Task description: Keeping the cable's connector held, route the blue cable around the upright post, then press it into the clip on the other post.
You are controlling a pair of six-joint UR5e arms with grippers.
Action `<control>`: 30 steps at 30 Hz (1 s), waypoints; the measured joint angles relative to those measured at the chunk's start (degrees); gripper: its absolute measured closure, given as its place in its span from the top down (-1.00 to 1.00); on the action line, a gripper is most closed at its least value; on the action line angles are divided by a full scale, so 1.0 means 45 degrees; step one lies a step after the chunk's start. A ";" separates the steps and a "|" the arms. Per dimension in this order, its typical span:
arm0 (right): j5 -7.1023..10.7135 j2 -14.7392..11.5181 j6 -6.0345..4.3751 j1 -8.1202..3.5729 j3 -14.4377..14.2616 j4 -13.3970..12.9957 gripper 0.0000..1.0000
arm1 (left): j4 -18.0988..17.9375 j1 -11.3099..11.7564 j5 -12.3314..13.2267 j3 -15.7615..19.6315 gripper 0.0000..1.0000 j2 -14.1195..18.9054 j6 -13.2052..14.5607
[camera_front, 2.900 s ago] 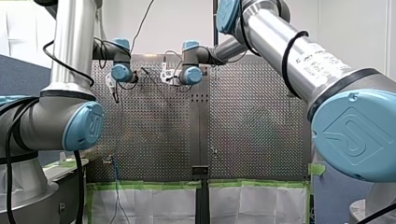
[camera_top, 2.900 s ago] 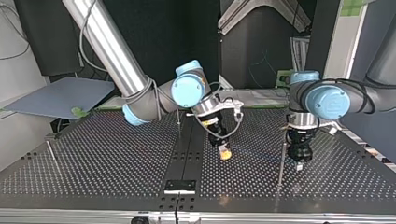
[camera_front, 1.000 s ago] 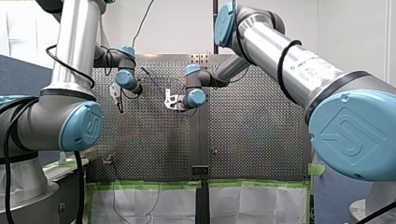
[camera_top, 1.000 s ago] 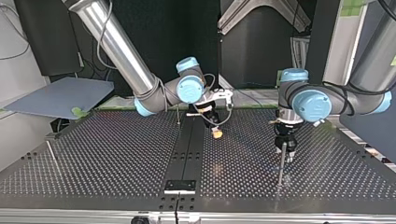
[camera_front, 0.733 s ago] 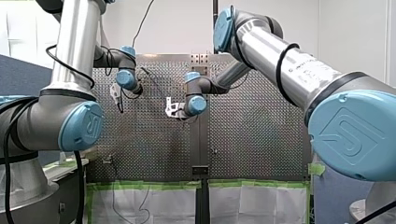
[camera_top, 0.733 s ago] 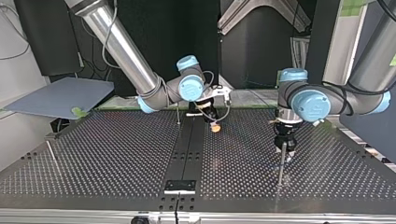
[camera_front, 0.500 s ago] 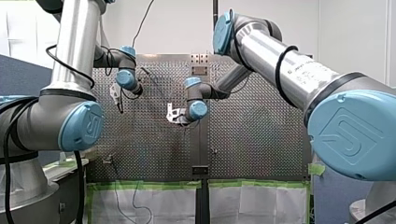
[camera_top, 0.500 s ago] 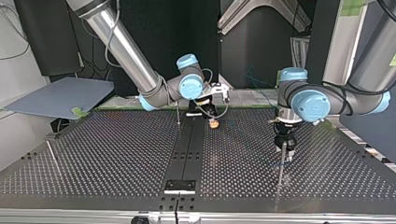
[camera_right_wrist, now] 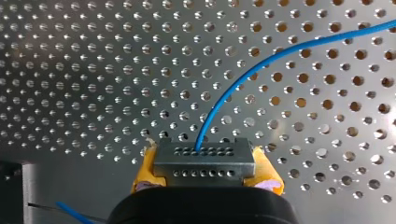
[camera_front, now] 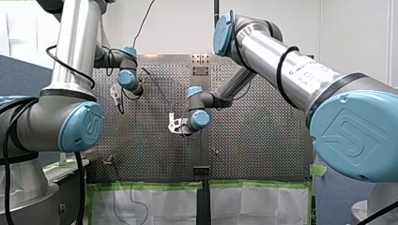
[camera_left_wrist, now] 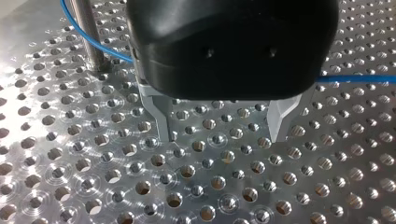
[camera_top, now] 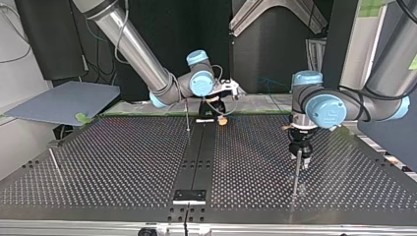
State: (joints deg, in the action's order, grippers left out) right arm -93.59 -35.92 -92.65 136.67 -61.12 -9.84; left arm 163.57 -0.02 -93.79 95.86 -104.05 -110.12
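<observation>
Connector [camera_right_wrist: 204,161] clamped in right gripper's [camera_right_wrist: 205,176] yellow pads [camera_right_wrist: 142,170]; blue cable [camera_right_wrist: 261,60] run behind the post [camera_left_wrist: 91,37] beside left gripper [camera_left_wrist: 224,135], jaws wide and empty; unrestrained, the cable may be dragged off the post by tension.

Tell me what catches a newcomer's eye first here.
The blue cable arcs out of a grey connector clamped between the yellow pads of my right gripper. My left gripper hangs open over the perforated table, beside an upright post that the cable passes.
</observation>
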 joint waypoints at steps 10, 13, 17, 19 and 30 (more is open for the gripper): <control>-0.0670 0.0884 0.0295 0.0176 -0.0079 -0.0109 -1.00 | 0.0023 -0.0034 -0.0253 0.0000 1.00 0.0000 0.0045; -0.0842 0.1170 0.0303 0.0205 -0.0079 -0.0130 -1.00 | 0.0024 -0.0037 -0.0337 0.0000 1.00 0.0001 0.0054; -0.0966 0.1588 0.0299 0.0220 -0.0085 -0.0153 -1.00 | 0.0013 -0.0040 -0.0370 0.0001 1.00 0.0003 0.0057; -0.1087 0.1805 0.0311 0.0212 -0.0113 -0.0174 -1.00 | 0.0008 -0.0040 -0.0374 0.0001 1.00 0.0004 0.0057; -0.1361 0.2217 0.0260 0.0061 -0.0654 -0.0920 -1.00 | 0.0014 -0.0040 -0.0378 0.0000 1.00 0.0005 0.0058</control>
State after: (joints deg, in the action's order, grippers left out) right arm -99.72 -25.94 -91.49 136.94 -64.07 -13.98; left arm 163.63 -0.20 -95.49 95.87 -104.03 -109.86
